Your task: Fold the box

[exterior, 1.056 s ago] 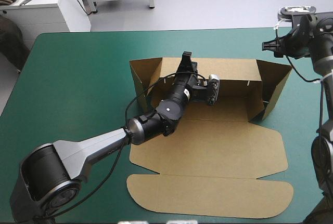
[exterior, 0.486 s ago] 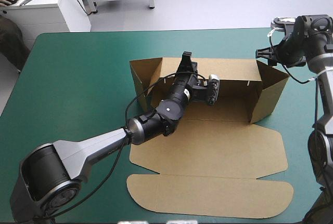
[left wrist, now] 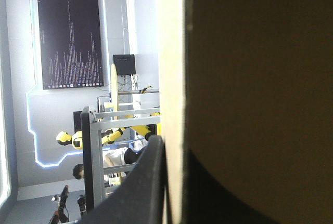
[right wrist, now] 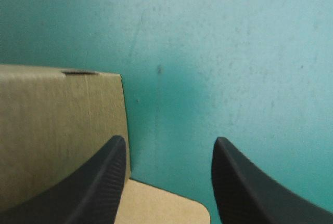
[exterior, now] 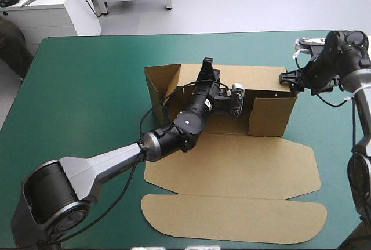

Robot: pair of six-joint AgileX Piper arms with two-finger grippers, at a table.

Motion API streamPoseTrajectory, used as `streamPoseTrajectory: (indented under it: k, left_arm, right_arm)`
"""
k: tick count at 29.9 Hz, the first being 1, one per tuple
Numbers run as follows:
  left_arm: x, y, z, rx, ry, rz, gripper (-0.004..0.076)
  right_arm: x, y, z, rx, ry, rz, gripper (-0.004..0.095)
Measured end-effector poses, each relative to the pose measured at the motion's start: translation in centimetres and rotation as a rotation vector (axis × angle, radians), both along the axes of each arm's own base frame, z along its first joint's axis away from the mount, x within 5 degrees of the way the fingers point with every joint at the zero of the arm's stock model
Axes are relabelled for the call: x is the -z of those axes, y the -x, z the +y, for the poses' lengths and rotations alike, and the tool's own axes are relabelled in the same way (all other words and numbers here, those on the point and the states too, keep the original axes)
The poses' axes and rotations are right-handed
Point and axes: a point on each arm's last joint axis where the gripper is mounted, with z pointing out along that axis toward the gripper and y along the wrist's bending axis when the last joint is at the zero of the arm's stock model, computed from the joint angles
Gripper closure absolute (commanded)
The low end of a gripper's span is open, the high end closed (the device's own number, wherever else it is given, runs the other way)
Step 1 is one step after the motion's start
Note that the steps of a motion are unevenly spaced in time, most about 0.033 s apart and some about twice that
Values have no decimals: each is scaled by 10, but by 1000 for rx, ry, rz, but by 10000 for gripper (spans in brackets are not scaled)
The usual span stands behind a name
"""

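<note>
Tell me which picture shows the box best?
The high view: nearly the whole box, walls up, lid flat. The left wrist view sees only one wall's edge, the right wrist view one corner.

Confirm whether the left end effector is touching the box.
Touching. In the left wrist view the left end effector grips the box, its black fingers closed on the board's edge.

Matt brown cardboard box [exterior: 232,169]; matt teal-green cover [exterior: 87,87], faintly scuffed; black right gripper [right wrist: 169,143], finely ribbed.
</note>
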Motion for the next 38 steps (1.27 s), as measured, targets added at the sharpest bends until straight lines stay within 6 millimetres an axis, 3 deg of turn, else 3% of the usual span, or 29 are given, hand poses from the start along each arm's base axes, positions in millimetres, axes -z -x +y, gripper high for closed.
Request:
streamPoseTrajectory:
  k: [9,17,22,38]
  left_arm:
    - [0,0,0,-1,0,0,734]
    - [0,0,0,-1,0,0,734]
    - [0,0,0,-2,3,1,734]
    - [0,-2,3,-39,3,-1,734]
  right_arm:
    - [-20,36,0,-62,27,-38,501]
    - [2,58,7,-141,-22,-47,505]
    - [3,74,9,-202,-13,-96,505]
    - [12,77,22,-463,-66,-136,505]
